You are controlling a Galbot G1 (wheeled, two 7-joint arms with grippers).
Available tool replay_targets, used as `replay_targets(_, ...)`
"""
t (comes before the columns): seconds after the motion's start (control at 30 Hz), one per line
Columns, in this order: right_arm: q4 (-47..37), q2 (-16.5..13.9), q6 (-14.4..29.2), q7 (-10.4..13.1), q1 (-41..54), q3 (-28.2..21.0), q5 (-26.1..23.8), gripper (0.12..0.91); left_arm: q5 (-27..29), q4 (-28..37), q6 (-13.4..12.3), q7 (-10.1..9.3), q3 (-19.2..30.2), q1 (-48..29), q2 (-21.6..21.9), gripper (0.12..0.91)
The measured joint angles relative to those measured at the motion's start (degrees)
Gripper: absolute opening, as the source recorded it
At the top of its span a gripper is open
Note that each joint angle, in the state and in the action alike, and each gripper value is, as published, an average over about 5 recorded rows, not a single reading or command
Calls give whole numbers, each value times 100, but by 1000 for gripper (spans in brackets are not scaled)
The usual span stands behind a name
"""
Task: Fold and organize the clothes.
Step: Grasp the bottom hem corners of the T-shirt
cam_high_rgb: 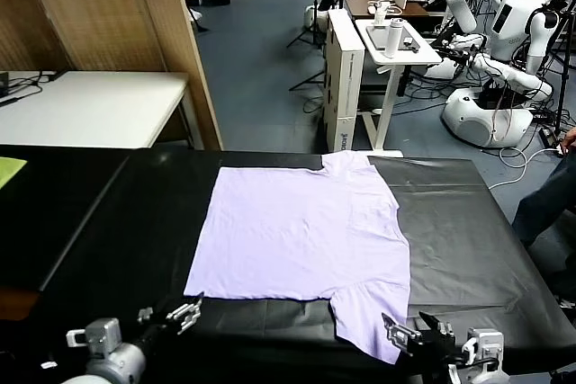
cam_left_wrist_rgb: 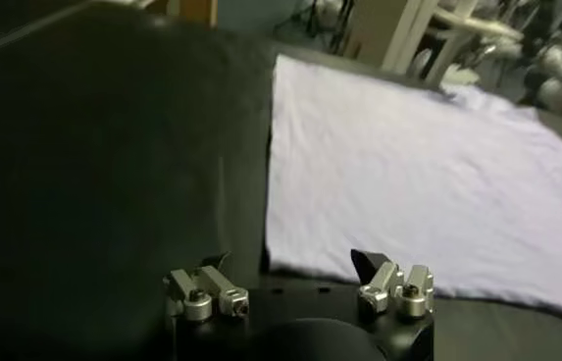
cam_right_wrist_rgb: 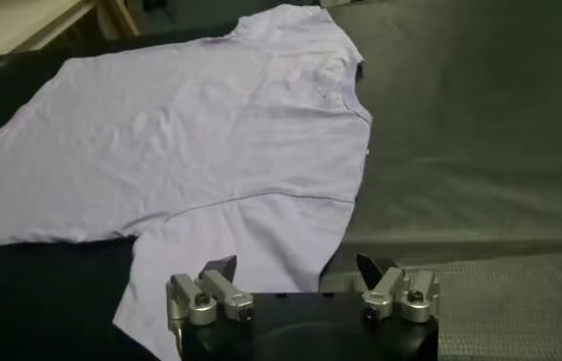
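Lying flat: T-shirt [cam_high_rgb: 301,236], light lavender, plain side up, spread on the black table [cam_high_rgb: 468,222] with its hem toward the robot's left and collar toward the right.
Sleeves: 1 at the far edge, 1 at the near edge reaching toward the right gripper.
Left gripper [cam_high_rgb: 175,317]: low at the near table edge, just short of the shirt's near hem corner; fingers [cam_left_wrist_rgb: 207,289] spread wide, holding nothing.
Right gripper [cam_high_rgb: 416,330]: beside the near sleeve's tip; fingers [cam_right_wrist_rgb: 207,294] spread wide, holding nothing.
Far left: yellow-green sheet [cam_high_rgb: 9,168] at the picture's edge.
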Motion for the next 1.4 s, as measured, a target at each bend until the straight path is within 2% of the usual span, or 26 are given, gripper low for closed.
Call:
replay_targets(0.3, -43, 66, 52, -19, -3, -50, -85, 907, 21, 127, -22, 13, 45, -114, -53, 903)
replay_targets(0.37, -55, 77, 56, -28, -5, -70, -105, 905, 20, 154, -26, 15, 64, -118, -73, 865)
replay_targets(0.47, -75, 82, 59, -41, -6, -96, -127, 867, 20, 188, -32, 17, 85, -120, -101, 747)
replay_targets(0.53, -93, 83, 59, -46, -7, -107, -138, 797, 20, 205, -35, 17, 91, -118, -109, 667)
replay_targets(0.63, -117, 86, 61, -58, -21, -115, -153, 669, 19, 231, -42, 17, 92, -114, -112, 586)
replay_targets(0.8, -131, 92, 72, -97, -39, -118, -178, 445, 18, 260, -68, 17, 91, -99, -120, 513)
replay_targets(0.93, -167, 97, 93, -126, -19, -128, -216, 282, 19, 271, -83, 19, 91, -84, -122, 410)
replay_targets(1.13, -184, 115, 100, -151, -24, -145, -249, 196, 38, 312, -104, 20, 90, -102, -127, 277)
replay_targets(1.23, -174, 117, 101, -177, -43, -144, -269, 147, 44, 342, -122, 22, 86, -121, -124, 246)
replay_targets(1.4, -93, 104, 106, -183, -114, -116, -294, 138, 38, 335, -133, 20, 80, -128, -124, 205)
